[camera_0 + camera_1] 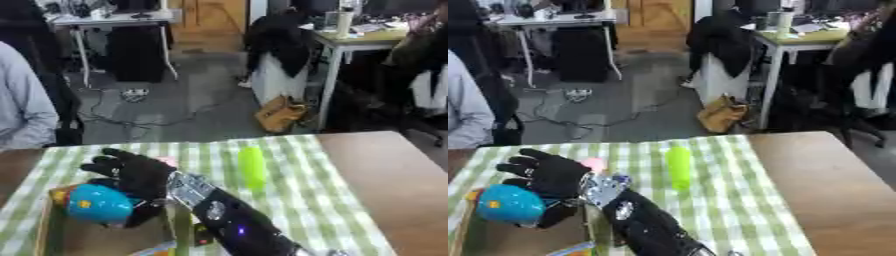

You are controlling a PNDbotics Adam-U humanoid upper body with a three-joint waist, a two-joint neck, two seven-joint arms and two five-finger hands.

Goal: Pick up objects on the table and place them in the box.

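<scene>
My right hand, black-gloved, reaches from the lower middle to the left and hangs over the cardboard box. Its fingers are spread and point up-left. A round blue toy with an orange spot is in the air above the box's far end, against the palm side of the hand, between the fingers and the thumb. No finger curls round it. A bright green elongated object lies on the green checked cloth, to the right of the hand. A small pink thing shows just behind the hand. My left hand is out of view.
The cloth covers the table's left part; bare brown wood lies to the right. A person's grey sleeve is at the far left edge. A coloured item shows at the box's near end.
</scene>
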